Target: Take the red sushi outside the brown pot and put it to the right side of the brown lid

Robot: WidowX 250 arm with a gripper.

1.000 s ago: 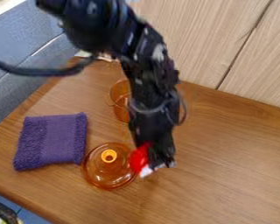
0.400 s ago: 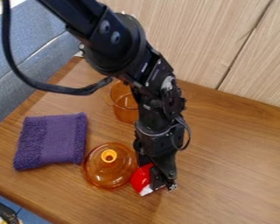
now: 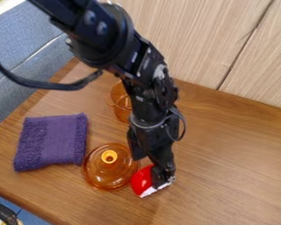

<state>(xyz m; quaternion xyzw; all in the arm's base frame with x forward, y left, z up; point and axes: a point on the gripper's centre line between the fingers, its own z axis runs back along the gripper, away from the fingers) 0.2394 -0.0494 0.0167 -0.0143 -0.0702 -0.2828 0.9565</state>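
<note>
The black gripper hangs low over the table just right of the lid, its fingers spread apart. Between and below them, the red sushi with its white underside rests on the wood, partly covered by the right finger. The sushi is close against the lower right edge of the brown lid, a clear amber glass disc with its knob up. Behind the arm, the brown pot of the same amber glass stands farther back, its right part hidden.
A folded purple cloth lies left of the lid. A wooden panel rises behind the table, and blue-grey fabric borders its left side.
The gripper first came down and toward the front with the red sushi, which is now lower beside the lid. Since then its fingers have parted, the left one moving off the sushi.
</note>
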